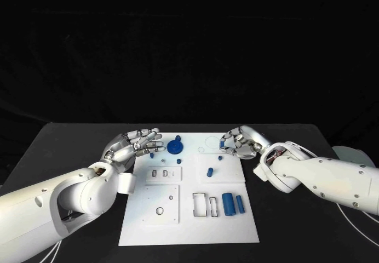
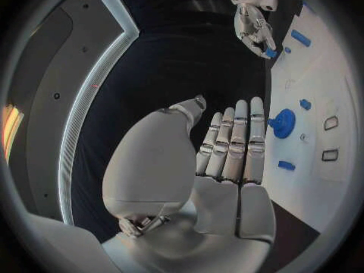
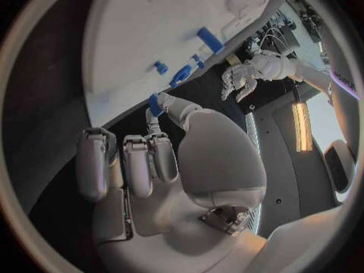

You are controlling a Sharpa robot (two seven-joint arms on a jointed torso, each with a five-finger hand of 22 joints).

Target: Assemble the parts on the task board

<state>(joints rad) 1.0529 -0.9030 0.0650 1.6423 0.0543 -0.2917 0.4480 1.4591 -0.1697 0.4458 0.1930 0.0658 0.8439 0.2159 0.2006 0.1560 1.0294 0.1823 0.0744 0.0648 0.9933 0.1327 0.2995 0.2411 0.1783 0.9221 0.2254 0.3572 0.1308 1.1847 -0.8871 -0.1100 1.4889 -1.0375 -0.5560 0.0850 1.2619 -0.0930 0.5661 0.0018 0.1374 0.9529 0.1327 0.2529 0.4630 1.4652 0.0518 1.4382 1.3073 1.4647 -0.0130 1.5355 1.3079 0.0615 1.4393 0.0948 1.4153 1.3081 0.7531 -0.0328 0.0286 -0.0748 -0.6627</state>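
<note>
The silver many-fingered right hand (image 1: pixel 239 141) is seen over the far right part of the white rectangular task board (image 1: pixel 189 230), and a small blue peg (image 3: pixel 154 105) is pinched between its thumb and a finger, the other fingers being curled beside it. The silver left hand (image 1: pixel 136 143) is held open at the board's far left edge — fingers straight and together, nothing gripped or touched.

On the near part of the board, two blue cylinders (image 1: pixel 232 204) lie side by side; further off, a short blue pin (image 1: pixel 209 172) lies alone, and beyond it a round blue gear-like disc (image 1: pixel 175 147) stands near the left hand.

A slip is judged possible: the pinch is slight — if the peg meets its hole tilted, it may jam or be dropped. The disc could also be knocked by the left hand's fingers.
</note>
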